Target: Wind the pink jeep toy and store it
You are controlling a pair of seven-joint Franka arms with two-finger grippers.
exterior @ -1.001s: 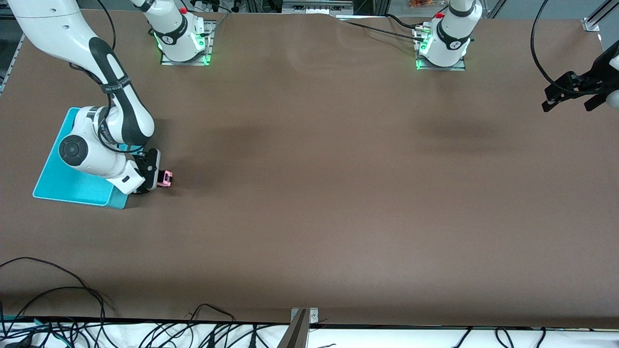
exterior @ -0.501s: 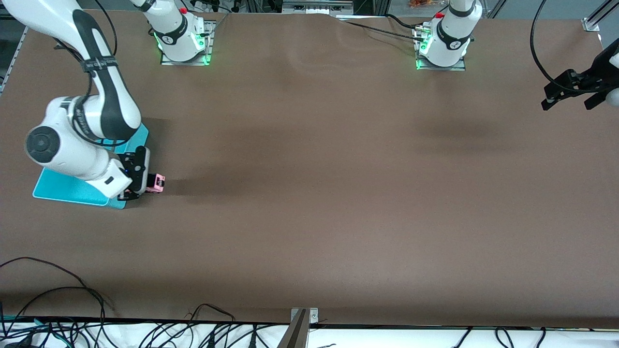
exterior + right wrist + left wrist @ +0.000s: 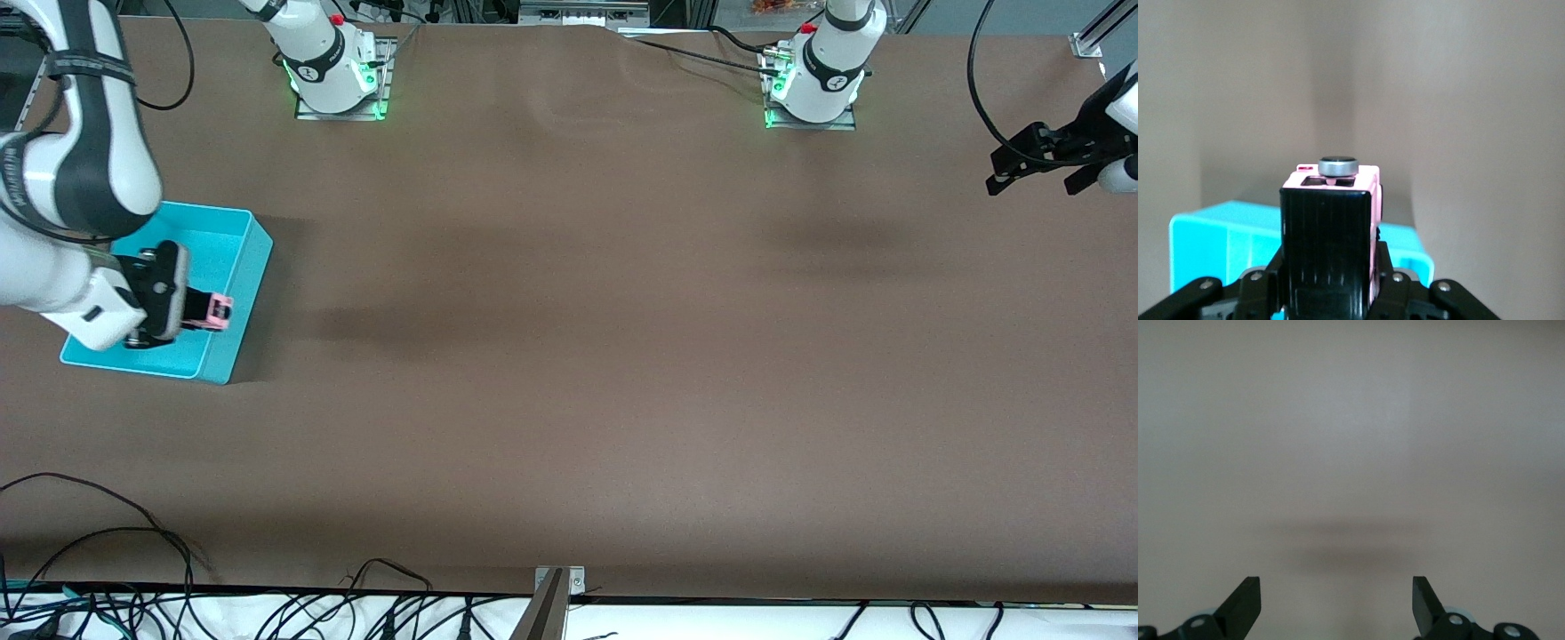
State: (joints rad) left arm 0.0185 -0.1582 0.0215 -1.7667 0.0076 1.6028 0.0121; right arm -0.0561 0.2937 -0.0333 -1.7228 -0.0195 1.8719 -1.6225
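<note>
My right gripper (image 3: 191, 311) is shut on the pink jeep toy (image 3: 214, 310) and holds it in the air over the cyan bin (image 3: 247, 258), near the bin's wall toward the table's middle. In the right wrist view the jeep (image 3: 1331, 220) shows its black roof and a grey round spare wheel, with the cyan bin (image 3: 1218, 240) below it. My left gripper (image 3: 1031, 164) is open and empty, up over the left arm's end of the table; its fingertips (image 3: 1245, 600) show over bare brown table.
The brown table surface (image 3: 578, 356) spreads between the two arm bases. Black cables (image 3: 267, 609) lie along the table edge nearest the front camera. A metal bracket (image 3: 556, 587) sits at that edge.
My right gripper has carried the jeep from beside the bin's corner to over the bin, and lifted. The left gripper has shifted slightly.
</note>
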